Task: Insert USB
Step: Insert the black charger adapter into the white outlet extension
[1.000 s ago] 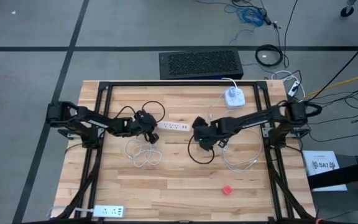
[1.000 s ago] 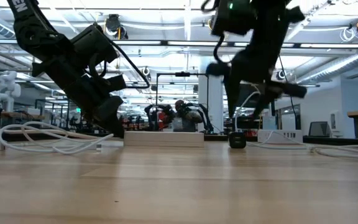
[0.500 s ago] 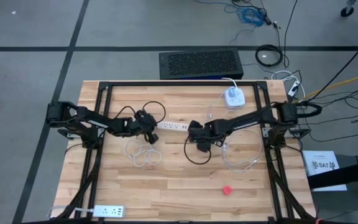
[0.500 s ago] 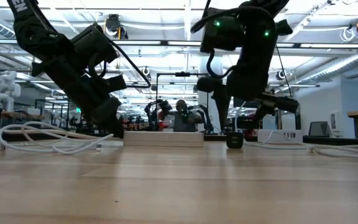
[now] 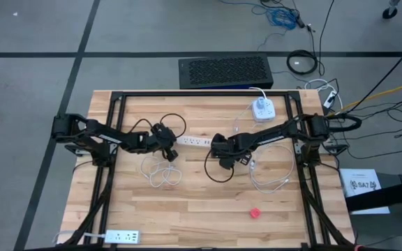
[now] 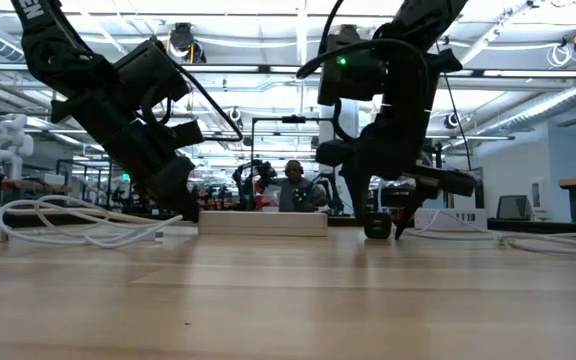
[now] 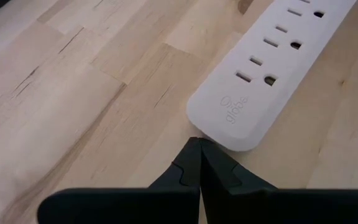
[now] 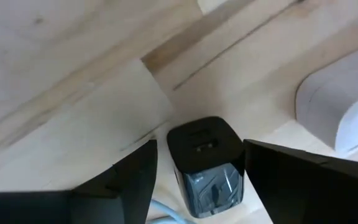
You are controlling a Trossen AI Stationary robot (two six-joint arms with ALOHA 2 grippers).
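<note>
Your right gripper point(image 8: 197, 180) straddles the black USB charger point(image 8: 205, 165), jaws apart; nothing gripped or inserted yet.

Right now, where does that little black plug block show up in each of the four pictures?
High view: the black plug block lies mid-table, mostly under the right pincer.
Low view: it stands on the wood at right of centre.
Left wrist view: not in it.
Right wrist view: low centre, between the open pincer's fingers.
Shared landmark: the white power strip, whose end lies just beside the block.
</note>
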